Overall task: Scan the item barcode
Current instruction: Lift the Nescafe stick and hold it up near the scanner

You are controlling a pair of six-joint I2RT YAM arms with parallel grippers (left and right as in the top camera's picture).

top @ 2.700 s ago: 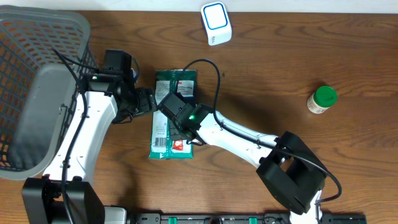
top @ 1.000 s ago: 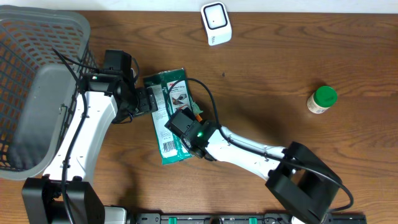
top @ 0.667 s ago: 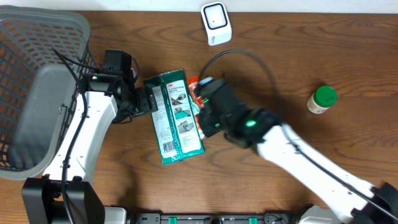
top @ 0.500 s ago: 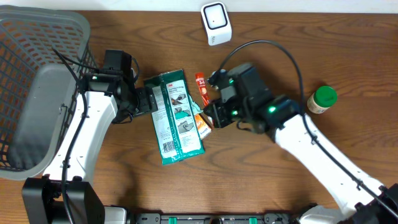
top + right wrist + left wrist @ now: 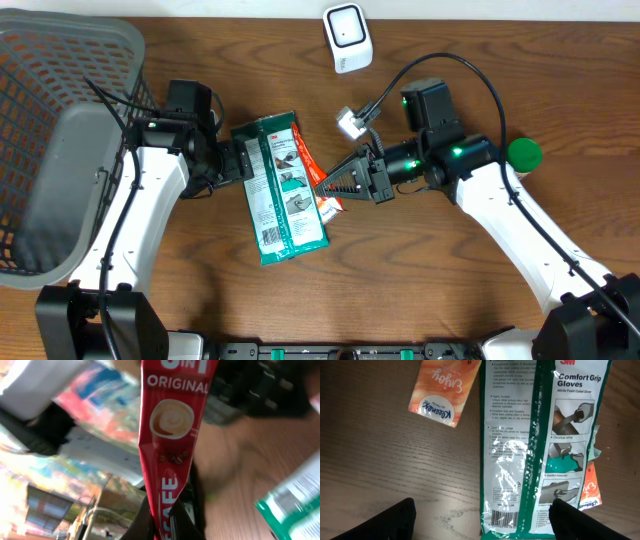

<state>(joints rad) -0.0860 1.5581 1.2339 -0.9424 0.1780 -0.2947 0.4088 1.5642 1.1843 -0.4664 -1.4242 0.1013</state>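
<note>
Pinching a red coffee sachet (image 5: 172,425) by one end, the tightly clamped right tool (image 5: 170,516) is holding it just beside the glove packet (image 5: 285,190), probably so its barcode can face the white scanner (image 5: 347,37). The left tool (image 5: 481,515) is gaping empty. Only the right wrist view is showing the sachet's print; overhead is showing the scanner.

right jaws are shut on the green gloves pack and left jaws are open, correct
Not quite: the right jaws are shut on the red coffee sachet, not the green gloves pack, as the right wrist view shows. The left jaws are open.
</note>
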